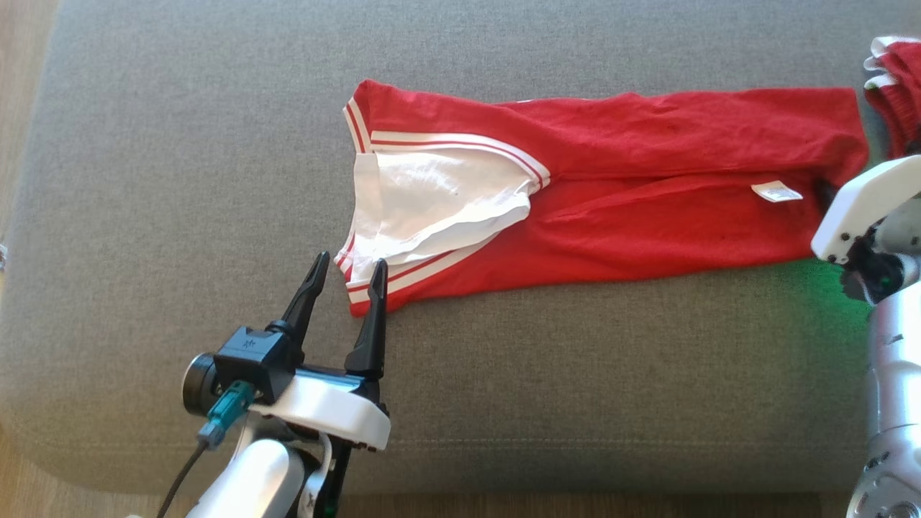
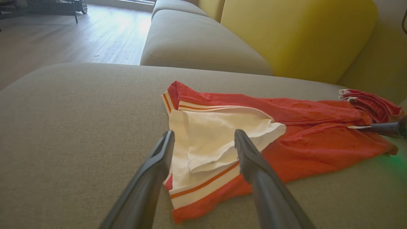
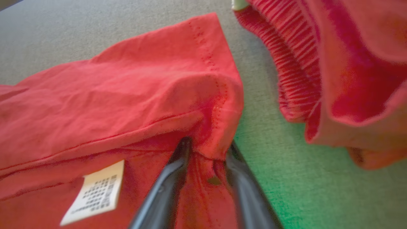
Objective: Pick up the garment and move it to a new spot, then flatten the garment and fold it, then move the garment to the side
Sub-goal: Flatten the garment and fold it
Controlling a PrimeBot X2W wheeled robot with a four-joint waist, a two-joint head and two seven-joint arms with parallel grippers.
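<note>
Head view: the grey sofa cushion (image 1: 144, 180) carries the red garment (image 1: 647, 144) stretched across it, with white lining turned out at its left end. The left gripper (image 1: 350, 260) hovers, spread wide, just off that end's near corner. The right gripper (image 3: 209, 149) stands narrow with the right-end hem bunched between its fingers; whether it is firmly clamped I cannot tell. A small white label (image 1: 776, 191) lies nearby.

Bright, even daylight, soft shadows all round.
Sun glare washes out the wooden floor (image 2: 95, 35) in the left wrist view; a green glow (image 3: 295, 184) tints the grey cushion (image 3: 63, 38) in the right wrist view, where the red garment (image 3: 127, 95) looks soft and grainy up close.
</note>
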